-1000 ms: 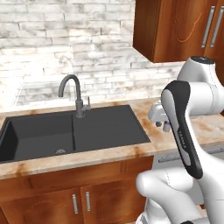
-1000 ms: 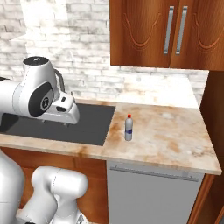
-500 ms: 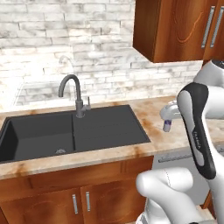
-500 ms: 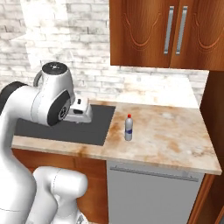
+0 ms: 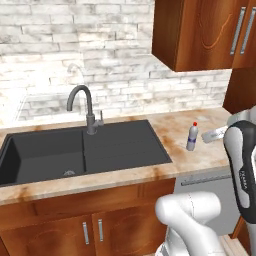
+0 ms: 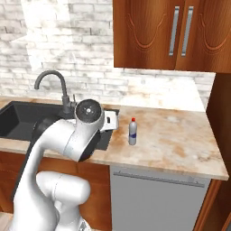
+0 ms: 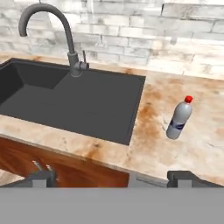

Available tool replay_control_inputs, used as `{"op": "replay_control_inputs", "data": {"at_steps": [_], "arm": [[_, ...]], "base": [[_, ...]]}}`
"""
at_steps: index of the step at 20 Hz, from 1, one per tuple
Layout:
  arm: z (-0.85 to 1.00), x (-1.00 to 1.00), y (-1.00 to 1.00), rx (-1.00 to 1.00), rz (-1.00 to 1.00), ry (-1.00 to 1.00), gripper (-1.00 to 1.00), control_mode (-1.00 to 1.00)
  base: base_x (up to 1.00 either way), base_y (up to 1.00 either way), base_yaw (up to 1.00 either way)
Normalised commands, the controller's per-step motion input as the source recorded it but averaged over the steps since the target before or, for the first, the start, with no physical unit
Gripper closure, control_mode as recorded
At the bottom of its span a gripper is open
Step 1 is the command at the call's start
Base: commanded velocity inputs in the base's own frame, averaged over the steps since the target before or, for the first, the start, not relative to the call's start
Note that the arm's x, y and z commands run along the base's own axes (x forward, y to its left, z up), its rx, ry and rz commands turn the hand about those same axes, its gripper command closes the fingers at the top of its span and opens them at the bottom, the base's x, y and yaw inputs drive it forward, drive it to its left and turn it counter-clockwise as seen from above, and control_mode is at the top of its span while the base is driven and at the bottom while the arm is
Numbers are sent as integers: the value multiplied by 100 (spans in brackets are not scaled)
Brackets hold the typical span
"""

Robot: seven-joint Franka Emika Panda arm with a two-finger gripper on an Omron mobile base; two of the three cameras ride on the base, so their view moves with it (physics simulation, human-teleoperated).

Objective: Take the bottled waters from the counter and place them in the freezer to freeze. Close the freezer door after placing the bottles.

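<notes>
One red-capped bottle point(image 5: 192, 137) point(image 6: 132, 132) point(image 7: 179, 118) stood upright on the counter point(image 5: 170, 131) point(image 6: 176, 142) point(image 7: 153, 144), just right of the black sink point(image 5: 75, 150) point(image 7: 74, 100). Your pincer point(image 7: 111, 178) hung spread wide with nothing between its fingertips point(image 7: 43, 177), short of the bottle on its near side; the bottle lay ahead and toward the right fingertip, apart from both.
</notes>
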Motion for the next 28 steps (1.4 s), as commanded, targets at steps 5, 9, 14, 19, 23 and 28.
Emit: {"op": "replay_control_inputs", "data": {"at_steps": [5, 9, 14, 19, 23, 28], "arm": [[-49, 15, -40, 0, 3, -63, -100, -100], [-41, 1, -36, 6, 0, -63, -100, -100], [-19, 34, -45, 0, 0, -16, -100, -100], [-29, 37, -44, 15, 13, -2, -100, -100], [-59, 24, -10, 7, 19, 0, -100, -100], [-52, 29, 0, 1, 10, 0, -100, -100]], "base": [[0, 0, 0], [0, 0, 0], [0, 0, 0], [0, 0, 0], [0, 0, 0], [0, 0, 0]]}}
